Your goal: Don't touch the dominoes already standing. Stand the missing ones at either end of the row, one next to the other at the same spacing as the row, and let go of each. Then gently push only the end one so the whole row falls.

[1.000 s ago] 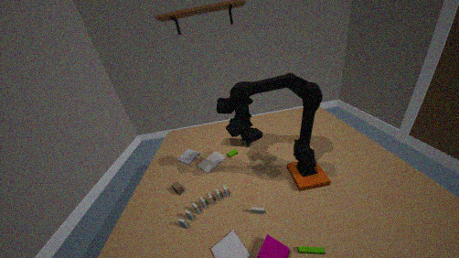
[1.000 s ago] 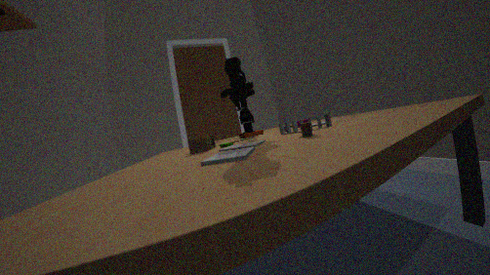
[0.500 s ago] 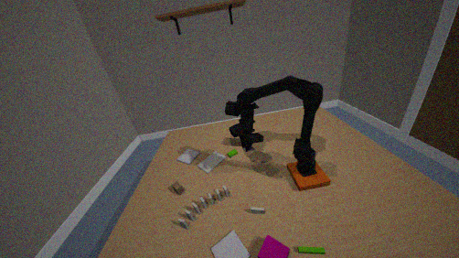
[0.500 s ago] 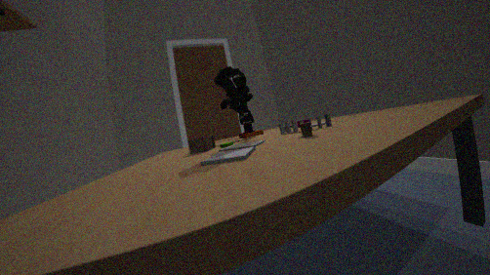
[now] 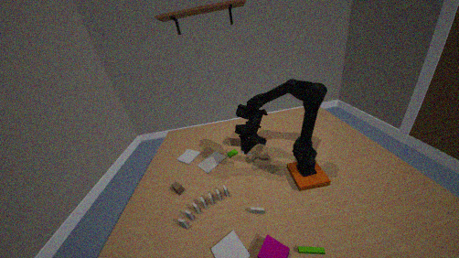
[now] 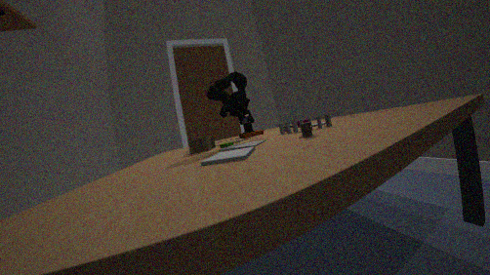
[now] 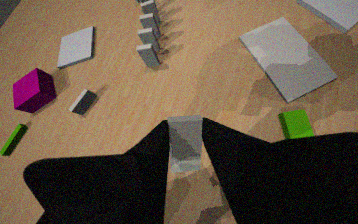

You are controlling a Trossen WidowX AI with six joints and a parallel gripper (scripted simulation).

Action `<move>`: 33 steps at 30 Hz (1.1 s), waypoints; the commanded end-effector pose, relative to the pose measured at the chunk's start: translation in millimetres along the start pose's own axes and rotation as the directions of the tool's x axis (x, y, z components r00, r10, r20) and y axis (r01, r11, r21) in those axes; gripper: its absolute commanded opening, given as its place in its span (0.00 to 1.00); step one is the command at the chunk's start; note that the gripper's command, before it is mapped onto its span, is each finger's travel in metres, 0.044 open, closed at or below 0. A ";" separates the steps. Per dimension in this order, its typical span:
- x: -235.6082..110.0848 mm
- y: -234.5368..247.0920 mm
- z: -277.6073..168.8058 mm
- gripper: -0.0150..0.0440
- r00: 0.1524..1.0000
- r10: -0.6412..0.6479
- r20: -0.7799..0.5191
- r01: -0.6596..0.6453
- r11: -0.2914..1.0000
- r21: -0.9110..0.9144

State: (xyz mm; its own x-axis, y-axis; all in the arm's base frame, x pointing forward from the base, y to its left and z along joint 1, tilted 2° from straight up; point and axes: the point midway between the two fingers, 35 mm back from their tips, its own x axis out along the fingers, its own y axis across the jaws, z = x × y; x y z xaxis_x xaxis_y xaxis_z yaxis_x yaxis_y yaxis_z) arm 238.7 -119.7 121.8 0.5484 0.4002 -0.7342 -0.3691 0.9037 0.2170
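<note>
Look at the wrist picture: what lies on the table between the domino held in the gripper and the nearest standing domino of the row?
Nothing. In the wrist view, only bare wood with shadow separates the held domino in the gripper from the nearest standing domino.
</note>
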 end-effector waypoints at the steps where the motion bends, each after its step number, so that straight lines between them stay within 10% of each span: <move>1: -0.2 -0.4 -2.6 0.44 0.992 0.004 0.123 -0.002 1.000 -0.017; 33: -36.7 12.3 -21.7 0.44 0.644 -0.080 0.761 0.237 0.966 -0.099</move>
State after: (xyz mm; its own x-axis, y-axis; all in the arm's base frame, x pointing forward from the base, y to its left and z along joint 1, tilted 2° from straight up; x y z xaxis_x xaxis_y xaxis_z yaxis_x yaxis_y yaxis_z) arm 200.2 -127.1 135.8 0.9503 0.3099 -0.0307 -0.3104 0.9505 -0.0138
